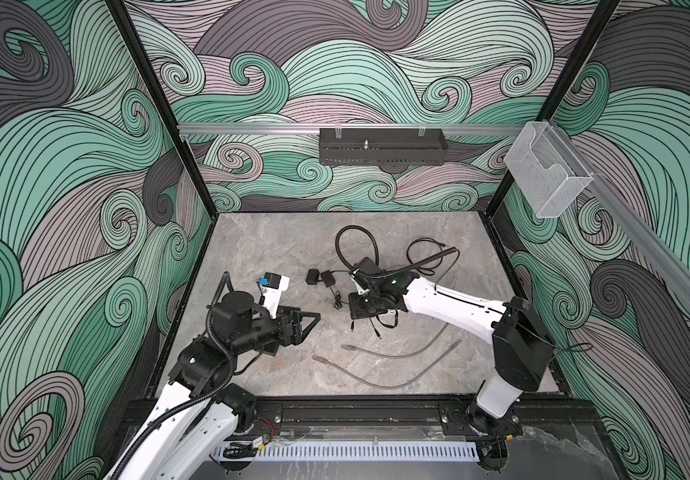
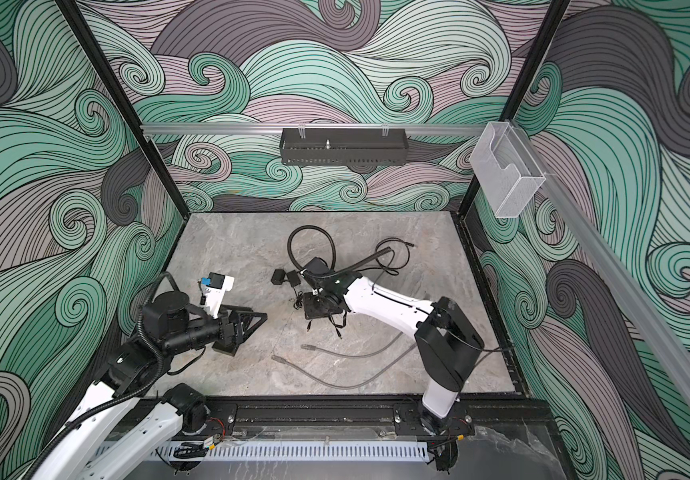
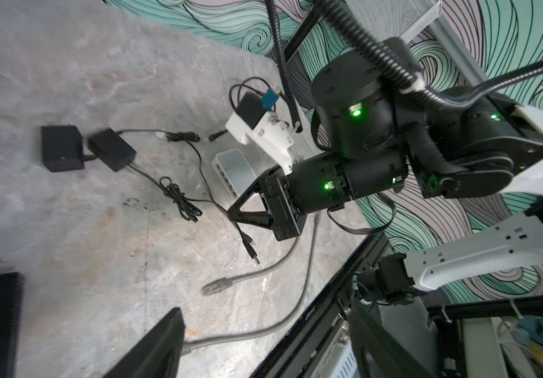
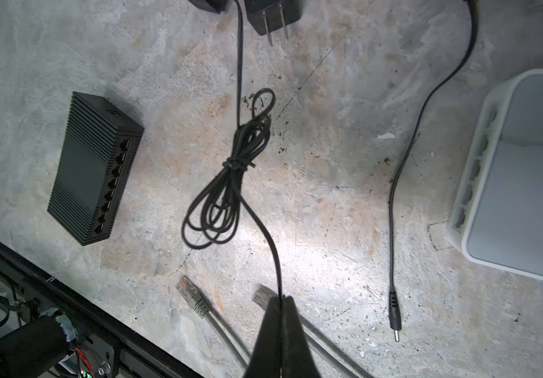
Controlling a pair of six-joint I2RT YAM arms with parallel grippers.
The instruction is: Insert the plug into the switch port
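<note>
Grey stone worktop (image 4: 329, 196): the right gripper (image 4: 281, 304) is pinched shut on the black cord (image 4: 247, 140), its plug hidden beneath. The white switch (image 4: 525, 170) lies just beside, port row turned toward the cord. The black switch (image 4: 93, 170) sits under the left arm, whose left gripper (image 1: 308, 324) hangs open.

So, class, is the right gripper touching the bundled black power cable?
Touching. The right wrist view shows the right gripper shut on the black power cable, which runs straight in between its pinched fingertips.

In the right wrist view the frame edges cut off the white switch (image 4: 532, 170) and the black adapter (image 4: 273, 13), and the thin black cable (image 4: 271, 248) goes in between the closed right gripper (image 4: 282, 299) fingers, so its plug is hidden.
</note>
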